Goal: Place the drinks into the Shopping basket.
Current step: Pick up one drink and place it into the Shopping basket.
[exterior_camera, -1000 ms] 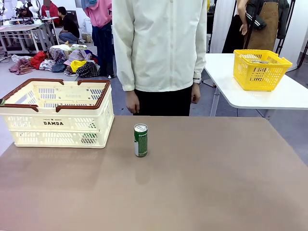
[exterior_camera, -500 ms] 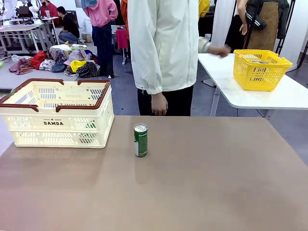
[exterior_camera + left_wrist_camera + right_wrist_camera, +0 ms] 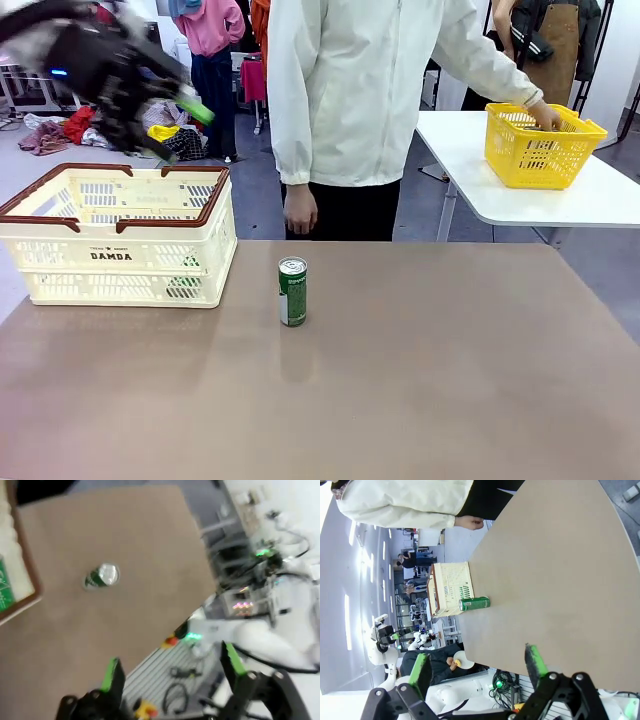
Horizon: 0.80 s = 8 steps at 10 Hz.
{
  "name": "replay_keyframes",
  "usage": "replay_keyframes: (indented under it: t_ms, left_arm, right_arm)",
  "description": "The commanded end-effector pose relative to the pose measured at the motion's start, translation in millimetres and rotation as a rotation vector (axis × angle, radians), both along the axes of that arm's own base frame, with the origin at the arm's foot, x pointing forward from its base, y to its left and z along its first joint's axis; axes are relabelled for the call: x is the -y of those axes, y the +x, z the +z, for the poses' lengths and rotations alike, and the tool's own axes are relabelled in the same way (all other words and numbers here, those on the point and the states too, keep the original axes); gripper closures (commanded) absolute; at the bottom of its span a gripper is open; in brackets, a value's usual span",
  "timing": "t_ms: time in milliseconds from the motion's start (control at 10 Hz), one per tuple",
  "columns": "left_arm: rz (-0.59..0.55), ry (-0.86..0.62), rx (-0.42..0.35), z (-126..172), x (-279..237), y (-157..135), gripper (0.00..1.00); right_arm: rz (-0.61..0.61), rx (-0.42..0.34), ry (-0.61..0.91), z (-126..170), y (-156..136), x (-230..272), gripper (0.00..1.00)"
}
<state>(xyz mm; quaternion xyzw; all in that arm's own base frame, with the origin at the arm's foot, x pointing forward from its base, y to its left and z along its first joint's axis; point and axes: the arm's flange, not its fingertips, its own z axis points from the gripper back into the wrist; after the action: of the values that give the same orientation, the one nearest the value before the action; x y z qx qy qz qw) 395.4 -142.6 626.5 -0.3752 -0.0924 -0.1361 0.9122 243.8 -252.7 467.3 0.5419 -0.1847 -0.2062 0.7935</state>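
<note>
Your left gripper (image 3: 168, 125) hung released and empty, high over the Shopping basket (image 3: 120, 270). Your right gripper (image 3: 477, 667) was likewise spread and empty. Right of the basket the green can (image 3: 292, 291) stood upright on the table (image 3: 430, 380), apart from the basket's wall, with open tabletop all round. A person's hand (image 3: 300, 213) hung beyond the far edge.

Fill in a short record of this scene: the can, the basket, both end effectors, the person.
Green can: upright on brown table, right of the Shopping basket, apart from it
Shopping basket: left end of table
Left end effector: open, empty, raised above basket
Right end effector: open, empty
Person's hand: inside yellow basket
</note>
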Motion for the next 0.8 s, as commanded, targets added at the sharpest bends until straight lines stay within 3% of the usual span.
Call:
replay_keyframes:
  t_ms: [0,100,300,400,700]
  left_arm:
    - [-0.088,0.302,-0.059,-15,44,24,0.00]
    - [-0.116,0.406,-0.066,-22,79,21,0.00]
    - [-0.026,0.511,-0.018,-49,126,19,0.00]
    - [-0.108,0.397,-0.042,-40,105,8,0.00]
    - [-0.108,0.397,-0.042,-40,105,8,0.00]
  right_arm:
    - [0.005,0.018,-0.002,0,-1,1,0.00]
    - [0.005,0.018,-0.002,0,-1,1,0.00]
    - [0.005,0.018,-0.002,0,-1,1,0.00]
    - [0.005,0.018,-0.002,0,-1,1,0.00]
    - [0.005,0.018,-0.002,0,-1,1,0.00]
